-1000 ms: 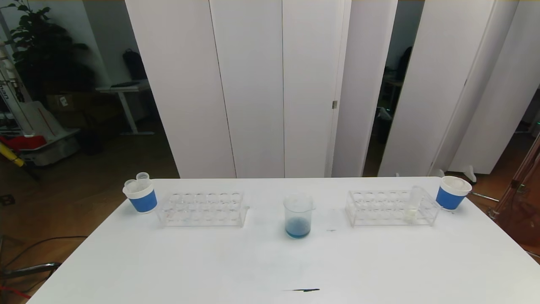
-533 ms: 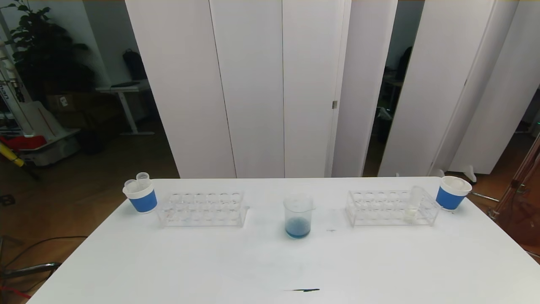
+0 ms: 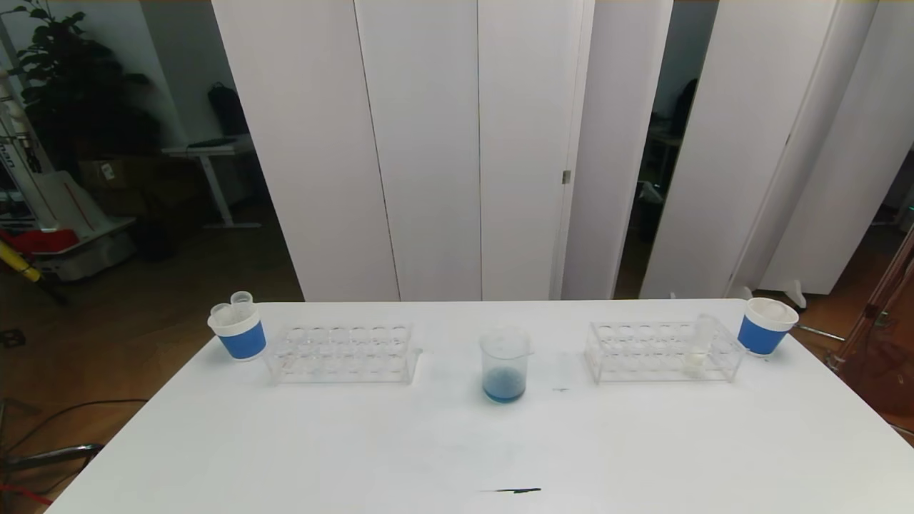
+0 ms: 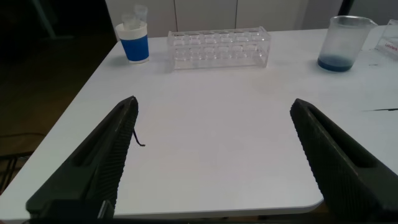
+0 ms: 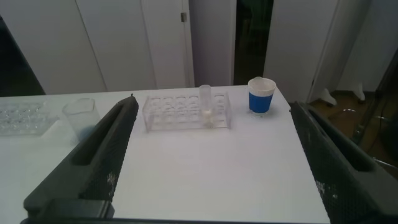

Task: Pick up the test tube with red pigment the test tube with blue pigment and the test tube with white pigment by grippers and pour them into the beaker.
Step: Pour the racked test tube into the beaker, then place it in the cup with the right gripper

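The beaker [image 3: 505,364] stands mid-table with blue pigment in its bottom; it also shows in the left wrist view [image 4: 344,42] and as the beaker [image 5: 81,115] in the right wrist view. The test tube with white pigment [image 3: 701,343] stands upright in the right rack [image 3: 664,351], and the same tube [image 5: 206,102] shows in the right wrist view. No test tube with red or blue pigment shows. My left gripper [image 4: 214,102] hangs open over the table's near left part, empty. My right gripper [image 5: 214,102] is open and empty, short of the right rack. Neither gripper shows in the head view.
An empty clear rack [image 3: 341,353] sits left of the beaker. A blue-banded paper cup [image 3: 238,332] at the far left holds two clear tubes with hidden tips. Another paper cup [image 3: 765,325] stands at the far right. A dark streak [image 3: 510,490] marks the near table.
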Robot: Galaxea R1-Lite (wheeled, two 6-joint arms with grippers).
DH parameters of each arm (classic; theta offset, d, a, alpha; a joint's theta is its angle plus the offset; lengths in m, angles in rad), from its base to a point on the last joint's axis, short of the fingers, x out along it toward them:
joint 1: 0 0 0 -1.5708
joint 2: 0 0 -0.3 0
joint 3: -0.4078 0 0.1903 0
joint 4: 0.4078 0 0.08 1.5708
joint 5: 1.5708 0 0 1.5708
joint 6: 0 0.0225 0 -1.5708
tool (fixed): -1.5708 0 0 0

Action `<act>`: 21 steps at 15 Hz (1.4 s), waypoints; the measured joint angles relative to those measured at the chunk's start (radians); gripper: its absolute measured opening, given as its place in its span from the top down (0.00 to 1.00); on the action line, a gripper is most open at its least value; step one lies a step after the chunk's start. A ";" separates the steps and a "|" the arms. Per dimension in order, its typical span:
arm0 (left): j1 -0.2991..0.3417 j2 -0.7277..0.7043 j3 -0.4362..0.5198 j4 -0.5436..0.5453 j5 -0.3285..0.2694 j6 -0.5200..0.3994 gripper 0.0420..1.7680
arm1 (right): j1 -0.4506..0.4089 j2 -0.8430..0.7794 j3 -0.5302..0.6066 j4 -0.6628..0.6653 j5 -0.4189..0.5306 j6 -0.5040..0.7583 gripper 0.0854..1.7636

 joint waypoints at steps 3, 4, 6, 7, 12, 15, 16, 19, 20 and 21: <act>0.000 0.000 0.000 0.000 0.000 0.000 0.01 | -0.016 0.222 -0.171 -0.060 -0.002 0.000 0.01; 0.000 0.000 0.000 0.000 0.000 0.000 0.01 | -0.020 0.295 -0.215 -0.087 -0.002 0.000 0.01; 0.000 0.000 0.000 0.000 0.000 0.000 0.01 | -0.033 0.443 -0.293 -0.144 -0.002 0.000 0.01; 0.000 0.000 0.000 0.000 0.000 0.000 0.01 | -0.042 0.512 -0.324 -0.178 -0.002 -0.001 0.01; 0.000 0.000 0.000 0.000 0.000 0.000 0.01 | -0.077 0.809 -0.409 -0.359 0.000 -0.039 0.01; 0.000 0.000 0.000 0.000 0.000 0.000 0.01 | -0.081 0.911 -0.366 -0.404 -0.003 -0.047 0.01; 0.000 0.000 0.000 0.000 0.000 0.000 0.01 | -0.080 0.934 -0.338 -0.439 -0.003 -0.049 0.01; 0.000 0.000 0.000 0.000 0.000 0.000 0.01 | -0.070 1.000 -0.219 -0.635 -0.033 -0.055 0.01; 0.000 0.000 0.000 0.000 0.000 0.000 0.01 | -0.064 1.027 -0.167 -0.709 -0.056 -0.069 0.01; 0.000 0.000 0.000 0.000 0.000 0.000 0.01 | -0.060 1.053 -0.114 -0.777 -0.071 -0.089 0.01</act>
